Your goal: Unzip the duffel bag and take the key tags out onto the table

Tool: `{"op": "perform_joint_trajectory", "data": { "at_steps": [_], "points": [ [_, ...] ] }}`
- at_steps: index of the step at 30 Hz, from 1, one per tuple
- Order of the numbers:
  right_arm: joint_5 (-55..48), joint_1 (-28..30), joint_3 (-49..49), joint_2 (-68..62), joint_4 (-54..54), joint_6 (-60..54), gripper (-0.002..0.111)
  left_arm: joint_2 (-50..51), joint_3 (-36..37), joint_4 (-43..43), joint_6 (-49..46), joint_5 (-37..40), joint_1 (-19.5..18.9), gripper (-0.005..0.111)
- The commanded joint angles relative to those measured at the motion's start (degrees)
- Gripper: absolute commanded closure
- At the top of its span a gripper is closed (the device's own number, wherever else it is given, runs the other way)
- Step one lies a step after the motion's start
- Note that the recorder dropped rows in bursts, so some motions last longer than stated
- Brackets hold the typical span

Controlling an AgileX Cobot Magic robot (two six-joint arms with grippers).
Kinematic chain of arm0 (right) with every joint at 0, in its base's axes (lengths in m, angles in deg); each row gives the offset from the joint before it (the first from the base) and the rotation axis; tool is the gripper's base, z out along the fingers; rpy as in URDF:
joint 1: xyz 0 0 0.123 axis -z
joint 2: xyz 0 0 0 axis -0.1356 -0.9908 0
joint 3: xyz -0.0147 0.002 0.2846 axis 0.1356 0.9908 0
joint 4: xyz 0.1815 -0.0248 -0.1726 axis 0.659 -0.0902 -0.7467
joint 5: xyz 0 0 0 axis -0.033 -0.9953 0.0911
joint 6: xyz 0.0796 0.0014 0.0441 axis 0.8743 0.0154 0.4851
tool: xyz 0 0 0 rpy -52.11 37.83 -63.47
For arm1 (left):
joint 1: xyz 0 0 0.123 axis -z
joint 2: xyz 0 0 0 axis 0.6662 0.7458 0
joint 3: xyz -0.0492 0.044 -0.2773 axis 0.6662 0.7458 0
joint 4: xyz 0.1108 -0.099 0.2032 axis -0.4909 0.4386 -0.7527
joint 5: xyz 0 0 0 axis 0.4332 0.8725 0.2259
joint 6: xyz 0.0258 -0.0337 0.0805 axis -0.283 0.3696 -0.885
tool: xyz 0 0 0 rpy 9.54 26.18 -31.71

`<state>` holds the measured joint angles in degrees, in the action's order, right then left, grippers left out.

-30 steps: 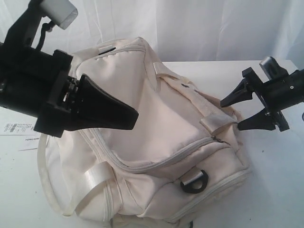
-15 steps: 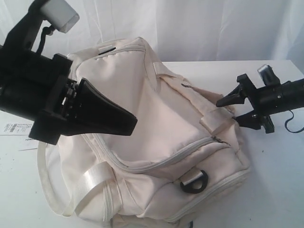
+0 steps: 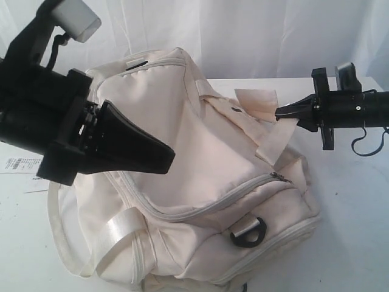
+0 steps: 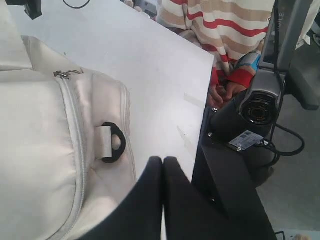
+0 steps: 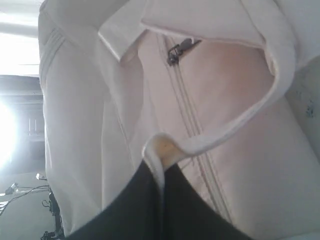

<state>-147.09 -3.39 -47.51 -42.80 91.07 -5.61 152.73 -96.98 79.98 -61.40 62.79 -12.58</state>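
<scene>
Right gripper (image 3: pixel 281 114) has clenched a strap (image 3: pixel 271 141) of the duffel bag (image 3: pixel 200 152) and lifted it; left gripper (image 3: pixel 167 155) hangs pinched, empty. Unzipping unstarted: next I'd seek the near zipper pull (image 3: pixel 276 177).

Exterior view high above duffel bag (image 3: pixel 200 152), both wrist views close, perhaps sharing zipper (image 4: pixel 74 135)

This looks like a robotics lab set up for recording: a plain white surface (image 4: pixel 150 65) backed by a white curtain (image 3: pixel 273 36), a fixed camera (image 4: pixel 258 107) on a black stand at its edge (cables (image 4: pixel 301 142) trailing behind it), and a person (image 4: pixel 225 25) in a striped jumper close by.
</scene>
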Motion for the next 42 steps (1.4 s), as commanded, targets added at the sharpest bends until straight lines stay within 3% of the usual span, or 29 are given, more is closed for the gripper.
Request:
{"op": "perform_joint_trajectory", "data": {
  "at_steps": [1, 10, 17, 27, 33, 42],
  "points": [
    [-0.60, 0.26, -0.13, 2.44, 1.15, -0.04, 0.108, -0.27, -0.32, 0.85, -0.25, 0.85, 0.24, 0.107],
    [-0.60, 0.26, -0.13, 11.19, 0.34, 2.84, 0.108, 0.73, -0.32, 4.40, -3.00, -1.67, 0.24, 0.107],
    [-0.60, 0.04, -0.13, 18.40, -2.61, 5.45, 0.108, 6.18, -0.32, 14.00, -17.08, -7.08, 7.13, 0.105],
    [-0.60, 0.04, -0.13, 21.27, -3.57, 5.45, 0.108, 15.94, -2.62, 36.34, -59.21, -28.77, 21.50, 0.055],
    [-0.60, 0.04, -0.13, 21.27, -3.57, 5.45, 0.108, 25.17, -13.03, 37.28, -61.89, -44.01, 27.65, 0.052],
    [-0.60, 0.04, -0.13, 21.27, -3.67, 5.33, 0.108, 33.46, -19.02, 33.20, -62.00, -47.05, 28.79, 0.052]
  ]
}}
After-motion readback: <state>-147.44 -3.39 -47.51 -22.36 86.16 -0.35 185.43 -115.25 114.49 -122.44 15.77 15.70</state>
